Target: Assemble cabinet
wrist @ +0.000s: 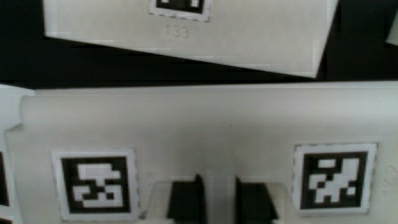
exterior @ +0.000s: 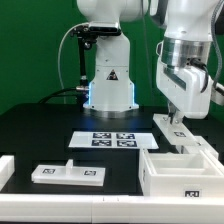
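My gripper (exterior: pixel 177 122) is low at the exterior view's right, over a small white tagged panel (exterior: pixel 170 128) behind the open white cabinet box body (exterior: pixel 185 172). In the wrist view the panel (wrist: pixel 196 125) fills the lower part of the frame with two square tags on it. My gripper (wrist: pixel 217 202) has its two dark fingers (wrist: pixel 185 203) close together with a thin white strip of the panel between them, so it looks shut on the panel. Another white tagged piece (wrist: pixel 178 35) lies beyond it.
The marker board (exterior: pixel 112 139) lies in the middle in front of the white robot pedestal (exterior: pixel 108 85). A flat white tagged panel (exterior: pixel 68 173) lies at the front left, and a white block (exterior: pixel 5 170) shows at the left edge.
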Robot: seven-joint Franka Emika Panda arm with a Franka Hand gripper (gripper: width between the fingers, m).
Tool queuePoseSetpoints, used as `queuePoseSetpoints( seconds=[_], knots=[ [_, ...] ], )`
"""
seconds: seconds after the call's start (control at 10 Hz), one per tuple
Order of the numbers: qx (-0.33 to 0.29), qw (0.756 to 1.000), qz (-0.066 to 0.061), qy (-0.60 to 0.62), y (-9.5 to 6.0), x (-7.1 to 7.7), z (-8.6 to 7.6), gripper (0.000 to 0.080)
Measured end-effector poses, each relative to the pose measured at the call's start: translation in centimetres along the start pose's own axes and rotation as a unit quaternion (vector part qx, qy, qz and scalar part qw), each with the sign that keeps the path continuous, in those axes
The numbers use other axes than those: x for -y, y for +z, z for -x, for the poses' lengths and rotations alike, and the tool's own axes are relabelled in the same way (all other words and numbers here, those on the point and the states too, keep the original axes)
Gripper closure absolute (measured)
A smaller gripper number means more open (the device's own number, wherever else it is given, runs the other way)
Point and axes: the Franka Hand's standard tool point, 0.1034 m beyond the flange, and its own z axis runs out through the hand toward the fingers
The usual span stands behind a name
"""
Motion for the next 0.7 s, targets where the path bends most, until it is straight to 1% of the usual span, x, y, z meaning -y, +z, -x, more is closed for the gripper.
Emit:
queuePoseSetpoints(
  seconds=[0.1, 0.2, 0.3, 0.5, 0.7],
  knots=[
    [0.001, 0.999, -0.032, -0.002, 0.12, 0.28, 0.10, 0.0735],
    [0.002, 0.999, -0.052, -0.001, 0.38, 0.13, 0.13, 0.0735],
    [0.006, 0.999, -0.040, -0.002, 0.49, -0.06, 0.20, 0.0735],
    [0.007, 0.999, -0.043, 0.014, 0.37, 0.76, -0.51, 0.0735],
    [0.007, 0.999, -0.041, 0.004, 0.55, 0.59, -0.18, 0.0735]
  ],
)
